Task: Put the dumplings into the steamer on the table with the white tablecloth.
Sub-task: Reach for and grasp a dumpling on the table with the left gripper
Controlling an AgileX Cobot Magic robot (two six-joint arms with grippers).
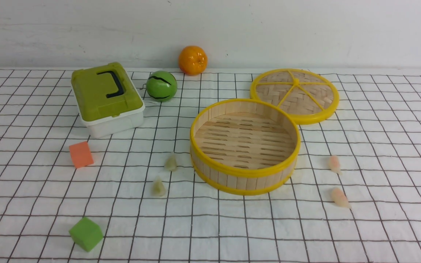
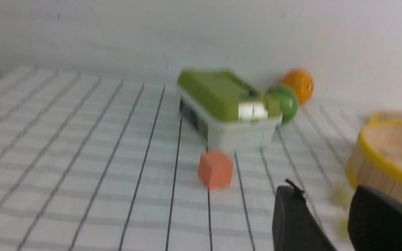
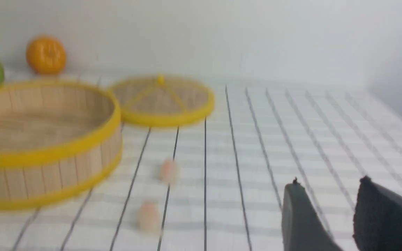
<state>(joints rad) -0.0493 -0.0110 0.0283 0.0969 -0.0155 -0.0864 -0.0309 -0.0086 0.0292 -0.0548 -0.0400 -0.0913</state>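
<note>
Your left gripper [image 2: 325, 191] and right gripper [image 3: 330, 184] both hang with jaws apart, gripping nothing. You have two green dumplings [image 1: 171, 162] on the tablecloth [image 1: 378, 146] just left of the steamer [image 1: 245, 175], and two pink dumplings [image 1: 334, 163] to its right.

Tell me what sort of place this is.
Probably a staged test tabletop, not a kitchen: a grid-printed white tablecloth against a bare wall, with toy dumplings and foam cubes near an empty steamer.
</note>
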